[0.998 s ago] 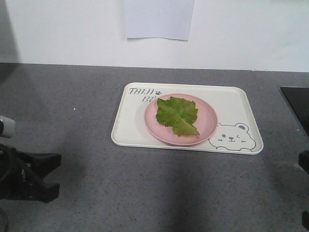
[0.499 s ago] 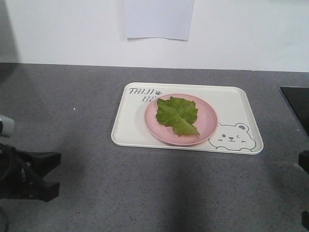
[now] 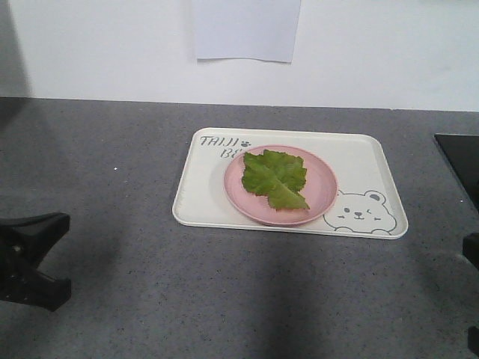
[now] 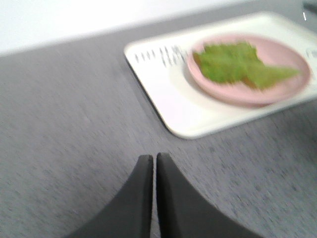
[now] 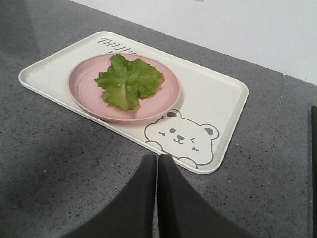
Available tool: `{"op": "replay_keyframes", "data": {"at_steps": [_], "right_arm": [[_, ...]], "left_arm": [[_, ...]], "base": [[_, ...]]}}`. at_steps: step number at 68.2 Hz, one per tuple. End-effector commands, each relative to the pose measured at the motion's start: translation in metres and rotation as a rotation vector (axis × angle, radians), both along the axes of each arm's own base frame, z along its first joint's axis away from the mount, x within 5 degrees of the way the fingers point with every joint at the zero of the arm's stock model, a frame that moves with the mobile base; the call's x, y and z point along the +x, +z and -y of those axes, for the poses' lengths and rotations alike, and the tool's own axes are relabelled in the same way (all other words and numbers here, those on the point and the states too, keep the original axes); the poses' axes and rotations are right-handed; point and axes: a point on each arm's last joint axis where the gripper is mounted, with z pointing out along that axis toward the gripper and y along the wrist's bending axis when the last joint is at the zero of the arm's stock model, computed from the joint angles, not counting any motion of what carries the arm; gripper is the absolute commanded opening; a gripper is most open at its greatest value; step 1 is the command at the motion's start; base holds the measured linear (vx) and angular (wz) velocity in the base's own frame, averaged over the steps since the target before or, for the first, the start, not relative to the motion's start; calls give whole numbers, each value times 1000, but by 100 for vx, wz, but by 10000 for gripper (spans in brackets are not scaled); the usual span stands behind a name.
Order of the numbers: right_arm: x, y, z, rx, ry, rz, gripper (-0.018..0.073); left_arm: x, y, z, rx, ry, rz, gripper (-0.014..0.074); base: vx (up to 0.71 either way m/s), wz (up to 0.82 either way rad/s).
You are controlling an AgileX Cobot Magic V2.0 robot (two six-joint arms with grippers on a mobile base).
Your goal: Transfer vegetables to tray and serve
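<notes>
The lettuce (image 3: 275, 178) lies on the pink plate (image 3: 322, 187), which sits on the tray (image 3: 367, 161), so the transfer looks done. Serving seems left; both the left gripper (image 4: 151, 163) and the right gripper (image 5: 157, 163) are pressed closed, empty, short of the tray.

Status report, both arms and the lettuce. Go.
Left gripper shut, empty. Right gripper shut, empty. Lettuce leaf on pink plate, on tray. Nothing in the way.

Green lettuce (image 3: 275, 178), pink plate (image 3: 323, 187), cream bear-printed tray (image 3: 367, 161).
</notes>
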Motion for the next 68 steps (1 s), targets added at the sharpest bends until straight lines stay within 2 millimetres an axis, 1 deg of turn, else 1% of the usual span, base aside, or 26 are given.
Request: {"op": "replay_keyframes", "data": {"at_steps": [1,7,12,23,26,35,41,54,68], "right_arm": [[2,13,2,23,-30,74,-3],[2,13,2,23,-30,74,-3],[2,13,2,23,-30,74,-3],[2,13,2,23,-30,74,-3],[2,13,2,23,-30,74,-3],[2,13,2,24,-30,74,-3],[2,13,1,24,-25,68,-3],[1,11,0,24,-9,48,-3],[1,11,0,24,-9,47,-3]], "left_arm": [[-9,5,-11,-63,77,220,-6],[-27,-15,-22,-93,121,309,-6],[-42,-37,-31,-121,156,327,-6],[-67,-70,-49,-195,262,360,-6],[-71,-71,-52,-201,284,377,-6],[-79,-69,-58,-139,325,428,-6],[-82,-72,-59,-102,336,419,-6],[-86,-79,-58,-84,345,357,-6],[-90,-78,-59,-88,365,388,-6]], "base": [[0,0],[0,0],[0,0],[0,0],[0,0],[0,0],[0,0],[0,0],[0,0]]}}
